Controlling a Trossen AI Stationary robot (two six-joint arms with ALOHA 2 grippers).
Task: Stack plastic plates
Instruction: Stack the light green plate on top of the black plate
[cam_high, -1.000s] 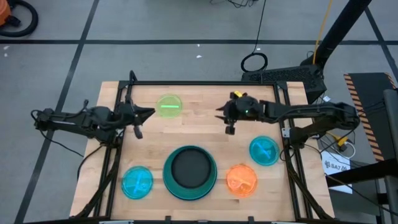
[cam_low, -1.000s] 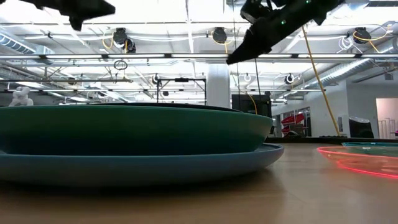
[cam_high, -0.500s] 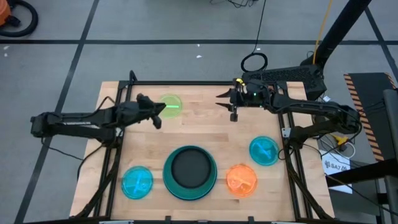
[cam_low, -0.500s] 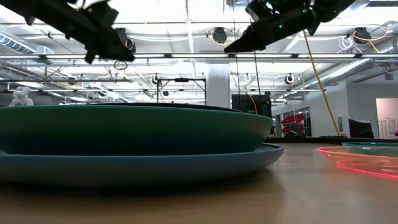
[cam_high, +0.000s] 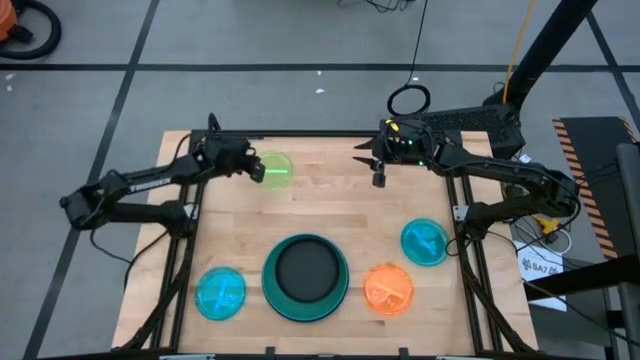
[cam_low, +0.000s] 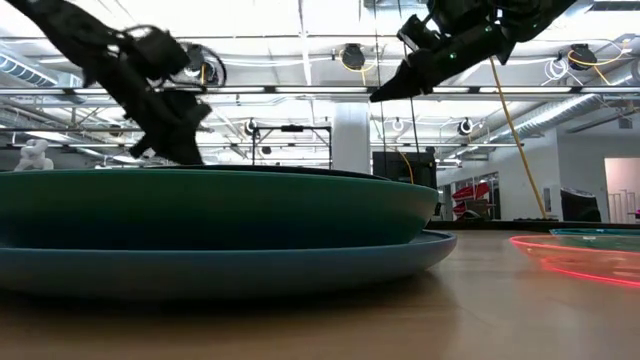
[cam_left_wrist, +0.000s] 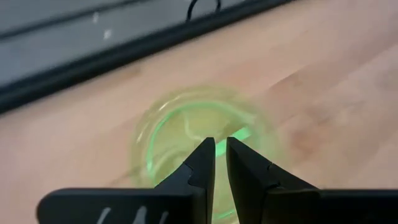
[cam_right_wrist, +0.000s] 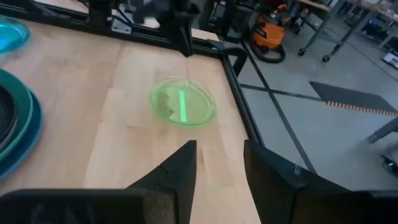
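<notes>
Over the far left part of the pale wooden worktop (cam_high: 330, 210) the left hand (cam_high: 252, 168) is held, its two dark fingers (cam_left_wrist: 202, 163) drawn close together with only a thin slit between them and nothing gripped. Just past its fingertips, at the hand's forward side, the small round translucent green plastic plate (cam_high: 272, 169) is seen lying flat on the wood, near the black frame rail (cam_high: 300, 134) along the worktop's far edge.

Across from it the right hand (cam_high: 362, 160) is held above the far right part of the worktop, its fingers (cam_right_wrist: 180, 167) parted by a moderate gap and empty. The green plate lies well ahead of it, beyond its fingertips.

Nearer the front edge, well apart from both hands, a medium black round plate (cam_high: 305, 271) is seen resting inside a large teal plate (cam_high: 270, 285), which in the low view sits on a large blue plate (cam_low: 300, 265). A small translucent cyan plate (cam_high: 220, 293) lies to that stack's left, a small translucent orange plate (cam_high: 387, 288) to its right, and a small teal-blue translucent plate (cam_high: 425, 242) just beyond the orange one.

Around the worktop a grey floor (cam_high: 250, 40) marked with dark lines is seen. Behind it, ceiling lights (cam_low: 352, 55), pipes and a white pillar (cam_low: 352, 135) are shown in a large workshop.
</notes>
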